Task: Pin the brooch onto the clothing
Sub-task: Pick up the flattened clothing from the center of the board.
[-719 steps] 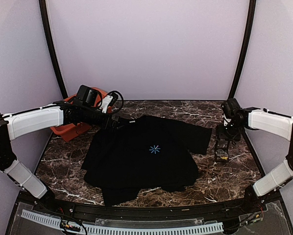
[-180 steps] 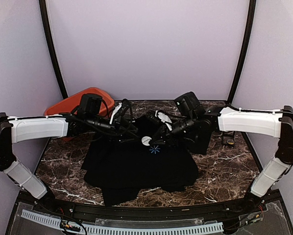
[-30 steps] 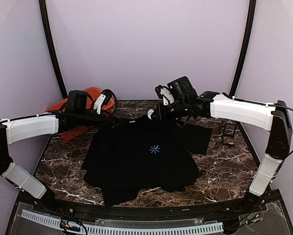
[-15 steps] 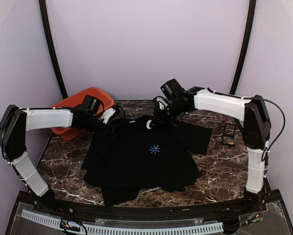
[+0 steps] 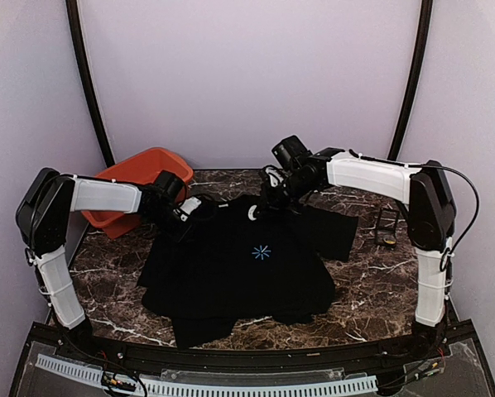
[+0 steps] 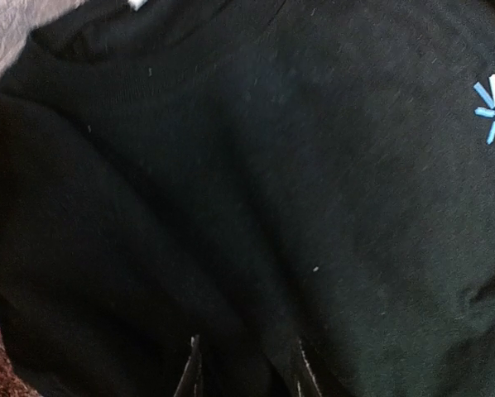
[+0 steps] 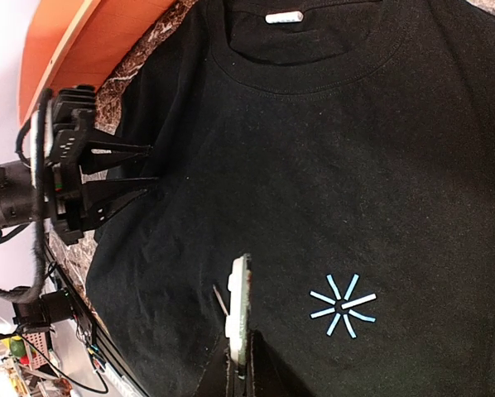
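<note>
The clothing, a black T-shirt [image 5: 247,269] with a light-blue starburst print [image 5: 261,252], lies flat on the marble table. My right gripper [image 5: 259,208] hovers over the collar, shut on the brooch [image 5: 252,212]. In the right wrist view the brooch [image 7: 241,308] is a pale disc seen edge-on above the chest, its thin pin [image 7: 220,299] sticking out to the left. My left gripper [image 5: 189,209] is low at the shirt's left shoulder. Its fingers [image 6: 193,374] stand a narrow gap apart with black cloth [image 6: 256,207] under and between them. Whether they pinch the cloth is unclear.
An orange bin [image 5: 132,184] sits at the table's back left, just behind the left arm. A small black hinged case [image 5: 386,227] stands at the right edge, beside the shirt's right sleeve [image 5: 334,231]. A white label [image 7: 283,16] marks the inside of the collar.
The left gripper has come in lower onto the shirt's left shoulder, and its jaws have narrowed from wide open. The right gripper has moved across towards the collar with the brooch.
</note>
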Controlling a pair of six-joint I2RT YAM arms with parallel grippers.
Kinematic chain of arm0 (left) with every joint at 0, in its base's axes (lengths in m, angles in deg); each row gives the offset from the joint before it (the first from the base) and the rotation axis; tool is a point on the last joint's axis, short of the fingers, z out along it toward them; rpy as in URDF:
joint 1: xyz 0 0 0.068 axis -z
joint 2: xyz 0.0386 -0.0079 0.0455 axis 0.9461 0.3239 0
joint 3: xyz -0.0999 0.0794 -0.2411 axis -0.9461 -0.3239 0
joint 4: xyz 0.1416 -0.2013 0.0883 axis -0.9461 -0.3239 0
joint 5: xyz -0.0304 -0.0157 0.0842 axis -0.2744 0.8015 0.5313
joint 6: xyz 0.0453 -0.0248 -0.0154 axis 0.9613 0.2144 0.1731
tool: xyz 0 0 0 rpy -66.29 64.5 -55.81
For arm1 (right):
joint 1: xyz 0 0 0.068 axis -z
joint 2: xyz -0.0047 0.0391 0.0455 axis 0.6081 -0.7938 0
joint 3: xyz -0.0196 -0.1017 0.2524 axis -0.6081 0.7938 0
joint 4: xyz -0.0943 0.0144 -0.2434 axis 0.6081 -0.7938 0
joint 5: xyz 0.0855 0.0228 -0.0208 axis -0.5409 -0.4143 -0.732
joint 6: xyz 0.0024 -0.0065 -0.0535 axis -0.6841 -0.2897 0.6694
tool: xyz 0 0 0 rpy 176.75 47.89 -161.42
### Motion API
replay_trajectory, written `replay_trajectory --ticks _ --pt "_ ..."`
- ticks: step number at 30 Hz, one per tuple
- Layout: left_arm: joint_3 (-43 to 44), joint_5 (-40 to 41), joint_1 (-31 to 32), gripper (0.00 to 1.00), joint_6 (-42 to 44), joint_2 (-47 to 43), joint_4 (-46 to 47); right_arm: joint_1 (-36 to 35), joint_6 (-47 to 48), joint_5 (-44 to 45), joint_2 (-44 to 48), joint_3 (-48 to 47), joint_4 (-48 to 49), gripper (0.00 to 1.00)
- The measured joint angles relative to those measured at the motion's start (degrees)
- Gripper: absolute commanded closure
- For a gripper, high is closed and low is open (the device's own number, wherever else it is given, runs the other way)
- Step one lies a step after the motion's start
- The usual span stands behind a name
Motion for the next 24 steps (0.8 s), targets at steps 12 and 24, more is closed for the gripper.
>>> replay_trajectory --ticks 12,24 --pt "1.66 1.03 0.02 0.99 -1.18 2.21 -1.62 -0.07 0.0 -0.85 -0.04 0.0 0.2 1.0" --pt "-0.7 -3.41 0.02 0.99 1.75 -1.88 0.96 -1.07 -1.27 -7.45 -4.7 -1.68 0.46 1.0"
